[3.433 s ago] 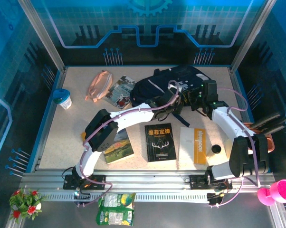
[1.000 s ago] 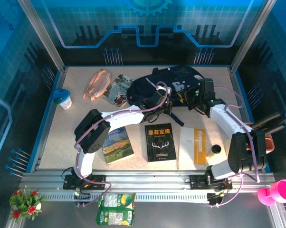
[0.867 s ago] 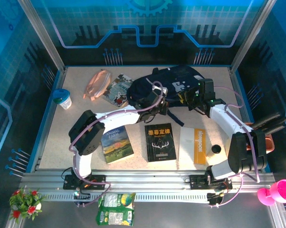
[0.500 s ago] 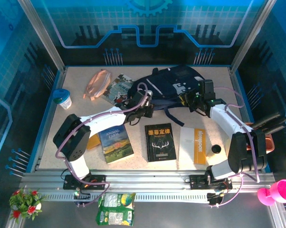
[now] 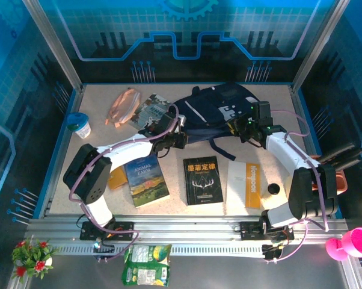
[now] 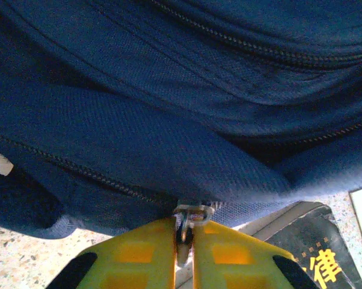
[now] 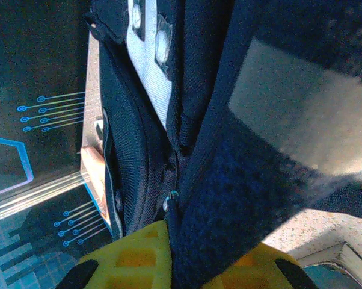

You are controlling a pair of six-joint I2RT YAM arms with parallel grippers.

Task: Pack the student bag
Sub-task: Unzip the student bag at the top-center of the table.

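We find the student bag (image 5: 220, 108) lying at the far middle of the table (image 5: 176, 195), beyond the black book (image 5: 202, 179). The left gripper (image 6: 184, 244) is clenched on a metal zipper pull (image 6: 192, 212) at the bag's edge. The right gripper (image 7: 172, 253) pinches a fold of its navy fabric.

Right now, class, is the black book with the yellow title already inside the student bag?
No, the black book lies closed on the table, on the near side of the student bag and outside it.
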